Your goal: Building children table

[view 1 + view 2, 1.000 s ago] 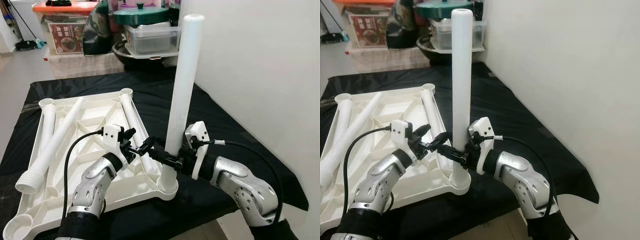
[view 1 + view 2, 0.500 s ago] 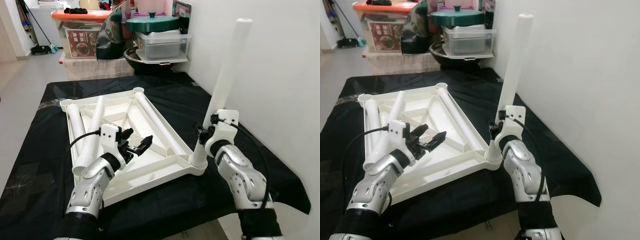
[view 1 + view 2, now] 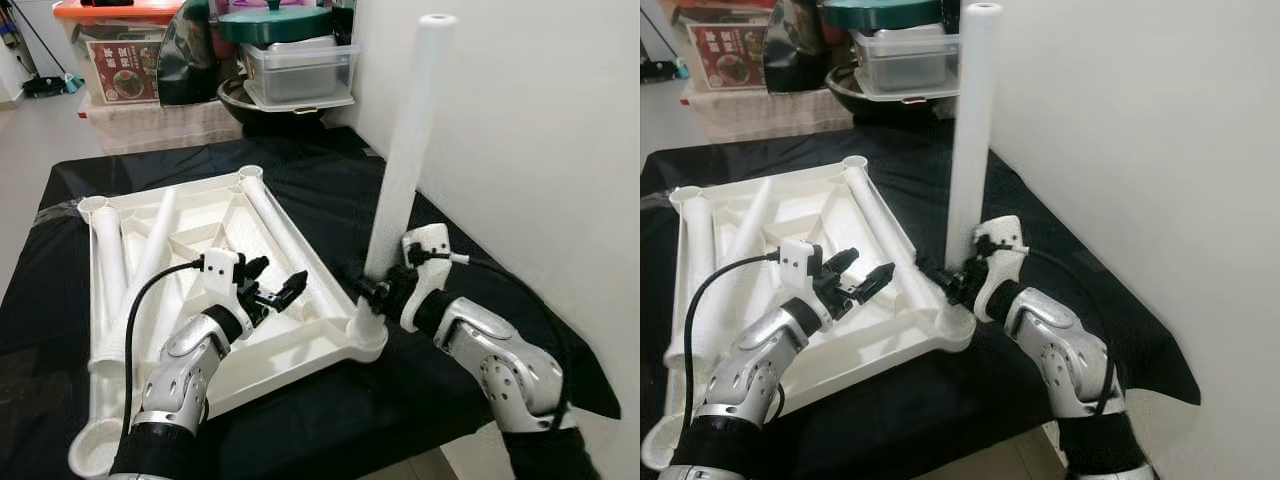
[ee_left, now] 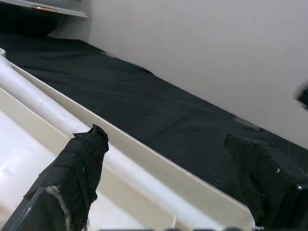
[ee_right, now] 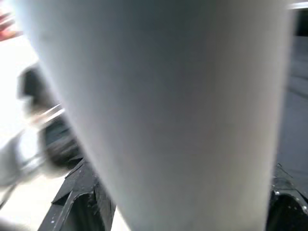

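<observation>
The white table leg (image 3: 405,160) stands in the corner socket (image 3: 366,335) of the upturned white tabletop (image 3: 215,290), at about 4 o'clock on the tabletop, leaning a little toward the wall (image 3: 540,150). Half a second ago it tilted more strongly to the right; a full second ago it stood close to upright. The right gripper (image 3: 375,292) has its black fingers clamped on the leg low down, just above the socket, and it has kept that grip through all three moments. In the right wrist view the pale leg (image 5: 159,106) sits between the two fingers (image 5: 82,192).

The left gripper (image 3: 275,290) hovers with its fingers spread apart over the tabletop's underside, at about 9 o'clock from the leg and apart from it; a second ago its fingertips were right beside the leg. In the left wrist view the fingers (image 4: 77,168) frame the tabletop's rim and the black cloth (image 4: 159,110).

Three loose legs (image 3: 150,260) lie within the tabletop's ribbed underside, two along its left side and one along its far right edge. The tabletop rests on a table draped in black cloth (image 3: 330,180).

At 12 o'clock, beyond the table, stand a clear bin with an orange lid (image 3: 120,50), contents unclear apart from a printed box, and a clear lidded tub (image 3: 295,70) with a dark green pot (image 3: 275,20) on top.
</observation>
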Motion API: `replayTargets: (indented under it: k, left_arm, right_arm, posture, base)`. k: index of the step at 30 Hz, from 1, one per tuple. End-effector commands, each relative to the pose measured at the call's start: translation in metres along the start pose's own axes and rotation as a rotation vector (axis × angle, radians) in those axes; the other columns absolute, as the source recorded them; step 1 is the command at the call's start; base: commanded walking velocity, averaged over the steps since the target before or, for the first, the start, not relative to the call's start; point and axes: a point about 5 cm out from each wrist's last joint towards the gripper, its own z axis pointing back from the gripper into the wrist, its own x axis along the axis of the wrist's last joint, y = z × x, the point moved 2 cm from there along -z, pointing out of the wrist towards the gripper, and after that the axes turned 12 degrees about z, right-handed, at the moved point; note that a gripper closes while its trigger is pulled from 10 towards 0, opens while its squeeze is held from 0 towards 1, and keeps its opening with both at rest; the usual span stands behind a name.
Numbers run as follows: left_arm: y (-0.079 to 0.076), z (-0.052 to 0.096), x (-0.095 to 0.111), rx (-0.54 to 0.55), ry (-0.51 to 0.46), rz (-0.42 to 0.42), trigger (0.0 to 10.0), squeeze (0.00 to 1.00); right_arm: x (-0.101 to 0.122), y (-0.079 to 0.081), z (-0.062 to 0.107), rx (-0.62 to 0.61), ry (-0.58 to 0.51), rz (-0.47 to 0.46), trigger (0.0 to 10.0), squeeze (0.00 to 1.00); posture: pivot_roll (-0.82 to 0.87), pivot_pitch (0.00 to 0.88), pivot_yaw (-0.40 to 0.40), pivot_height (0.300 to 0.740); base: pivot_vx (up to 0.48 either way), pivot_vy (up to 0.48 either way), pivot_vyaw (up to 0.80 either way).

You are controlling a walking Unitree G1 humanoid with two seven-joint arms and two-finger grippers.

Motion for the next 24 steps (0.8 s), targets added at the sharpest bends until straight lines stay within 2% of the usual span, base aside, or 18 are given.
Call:
replayTargets:
  k: [1, 4, 5, 6, 7, 9, 10, 11, 12, 14, 15, 16, 17, 20, 21, 22, 23, 24]
  left_arm:
    - [0.002, 0.001, -0.004, 0.004, 0.018, 0.004, 10.0, 0.0]
    - [0.002, 0.001, -0.004, 0.004, 0.019, 0.003, 10.0, 0.0]
    - [0.002, 0.001, -0.003, 0.005, 0.018, 0.002, 10.0, 0.0]
    - [0.002, 0.001, -0.003, 0.005, 0.018, 0.002, 10.0, 0.0]
    - [0.002, 0.001, -0.003, 0.006, 0.017, 0.002, 10.0, 0.0]
    - [0.002, 0.001, -0.003, 0.006, 0.018, 0.002, 10.0, 0.0]
    - [0.002, 0.001, -0.003, 0.006, 0.018, 0.002, 10.0, 0.0]
    - [0.002, 0.0, -0.003, 0.003, 0.02, 0.002, 10.0, 0.0]
    - [0.002, 0.0, -0.003, 0.003, 0.02, 0.002, 10.0, 0.0]
    - [0.002, 0.0, -0.004, 0.001, 0.022, 0.002, 10.0, 0.0]
    - [0.002, 0.0, -0.004, 0.001, 0.022, 0.002, 10.0, 0.0]
    - [0.002, 0.0, -0.003, 0.003, 0.02, 0.002, 10.0, 0.0]
    - [0.002, 0.0, -0.003, 0.003, 0.019, 0.001, 10.0, 0.0]
    - [0.002, 0.0, -0.003, 0.004, 0.018, 0.0, 10.0, 0.0]
    - [0.002, 0.0, -0.003, 0.004, 0.018, 0.001, 10.0, 0.0]
    - [0.002, 0.0, -0.003, 0.004, 0.018, 0.002, 10.0, 0.0]
    - [0.002, 0.0, -0.003, 0.004, 0.017, 0.002, 10.0, 0.0]
    - [0.002, 0.0, -0.003, 0.004, 0.017, 0.002, 10.0, 0.0]
  right_arm:
    - [-0.011, 0.018, -0.004, 0.119, 0.018, -0.024, 9.1, 0.0]
    - [-0.015, 0.02, -0.004, 0.141, 0.026, -0.033, 9.1, 0.0]
    - [-0.02, 0.011, -0.008, 0.047, 0.038, -0.035, 0.0, 0.0]
    - [-0.02, 0.011, -0.008, 0.047, 0.038, -0.035, 0.0, 0.0]
    - [-0.024, 0.005, -0.011, -0.023, 0.048, -0.037, 0.0, 0.0]
    - [-0.037, -0.022, -0.012, -0.291, 0.113, -0.084, 0.0, 0.0]
    - [-0.037, -0.022, -0.012, -0.291, 0.113, -0.084, 0.0, 0.0]
    - [-0.055, -0.053, 0.004, -0.642, 0.206, -0.169, 0.0, 0.0]
    - [-0.055, -0.053, 0.004, -0.642, 0.206, -0.169, 0.0, 0.0]
    - [-0.066, -0.065, 0.023, -0.861, 0.27, -0.207, 0.0, 0.0]
    - [-0.066, -0.065, 0.023, -0.861, 0.27, -0.207, 0.0, 0.0]
    - [-0.07, -0.065, 0.032, -0.935, 0.296, -0.211, 0.0, 0.0]
    - [-0.071, -0.061, 0.03, -0.921, 0.302, -0.208, 2.3, 0.0]
    - [-0.071, -0.057, 0.027, -0.896, 0.306, -0.202, 2.3, 0.0]
    - [-0.059, -0.051, 0.017, -0.815, 0.245, -0.177, 10.0, 0.0]
    - [-0.05, -0.047, 0.011, -0.753, 0.199, -0.158, 10.0, 0.0]
    - [-0.041, -0.043, 0.005, -0.704, 0.159, -0.128, 10.0, 0.59]
    - [-0.041, -0.043, 0.005, -0.704, 0.159, -0.128, 10.0, 0.59]
  posture:
    - [-0.08, 0.0, -0.052, 0.74]
    - [-0.08, 0.0, -0.052, 0.74]
    - [-0.08, 0.0, -0.047, 0.74]
    - [-0.08, 0.0, -0.047, 0.74]
    - [-0.08, 0.0, -0.047, 0.74]
    - [-0.09, 0.0, -0.045, 0.74]
    - [-0.09, 0.0, -0.045, 0.74]
    - [-0.09, 0.0, -0.04, 0.74]
    - [-0.09, 0.0, -0.04, 0.74]
    - [-0.09, 0.0, -0.041, 0.74]
    - [-0.09, 0.0, -0.041, 0.74]
    - [-0.09, 0.0, -0.04, 0.74]
    - [-0.09, 0.0, -0.041, 0.74]
    - [-0.09, 0.0, -0.041, 0.74]
    - [-0.09, 0.0, -0.042, 0.74]
    - [-0.09, 0.0, -0.042, 0.74]
    - [-0.09, 0.0, -0.044, 0.74]
    - [-0.09, 0.0, -0.044, 0.74]
  base:
    - [0.0, 0.0, 0.0]
    - [0.0, 0.0, 0.0]
    - [0.0, 0.0, 0.0]
    - [0.0, 0.0, 0.0]
    - [0.0, 0.0, 0.0]
    - [0.0, 0.0, 0.0]
    - [0.0, 0.0, 0.0]
    - [0.0, 0.0, 0.0]
    - [0.0, 0.0, 0.0]
    - [0.0, 0.0, 0.0]
    - [0.0, 0.0, 0.0]
    - [0.0, 0.0, 0.0]
    - [0.0, 0.0, 0.0]
    - [0.0, 0.0, 0.0]
    - [0.0, 0.0, 0.0]
    - [0.0, 0.0, 0.0]
    - [0.0, 0.0, 0.0]
    - [0.0, 0.0, 0.0]
